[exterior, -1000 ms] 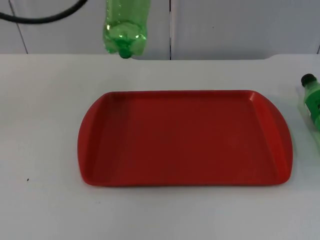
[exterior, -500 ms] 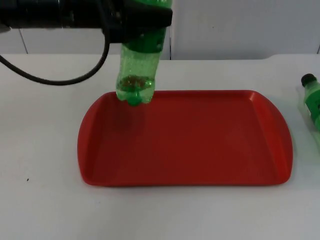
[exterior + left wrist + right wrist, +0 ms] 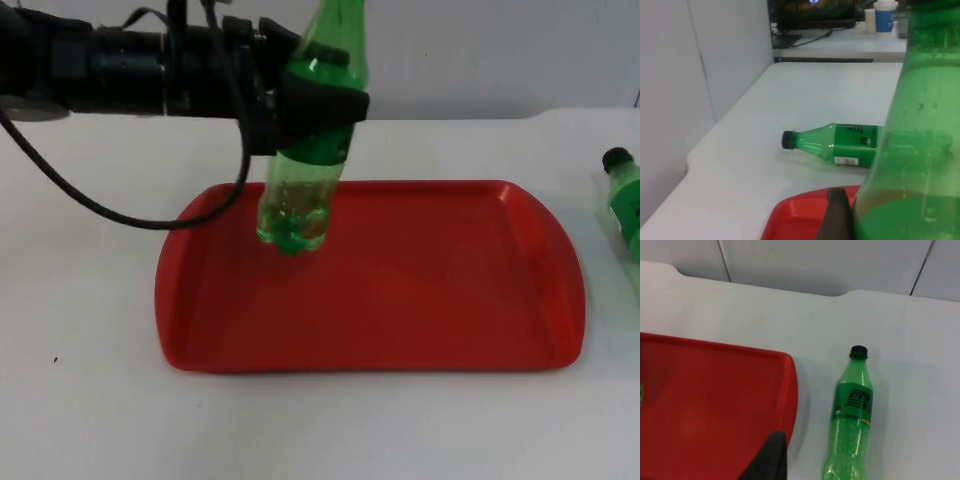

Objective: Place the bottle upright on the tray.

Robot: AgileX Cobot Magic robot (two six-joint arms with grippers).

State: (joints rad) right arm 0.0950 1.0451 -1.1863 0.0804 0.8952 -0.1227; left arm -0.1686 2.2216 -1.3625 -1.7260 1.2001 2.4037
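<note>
Clamped in the left gripper [image 3: 318,105], a green bottle [image 3: 307,170] hanging tilted over the red tray's [image 3: 440,300] ten o'clock corner. At three o'clock, on the table [image 3: 90,400], a second bottle [image 3: 626,200].

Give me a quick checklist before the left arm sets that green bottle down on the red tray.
1. Grip: left gripper jaws closed around the held bottle at mid-body: ok.
2. Bottle above the red tray: ok, over its far left part.
3. Bottle upright: not ok, slightly tilted.
4. Base touching the tray: not yet.
5. Landing spot free: ok, bare tray beneath.
6. Second bottle out of the way: ok, lying on the table beside the tray's right end.
</note>
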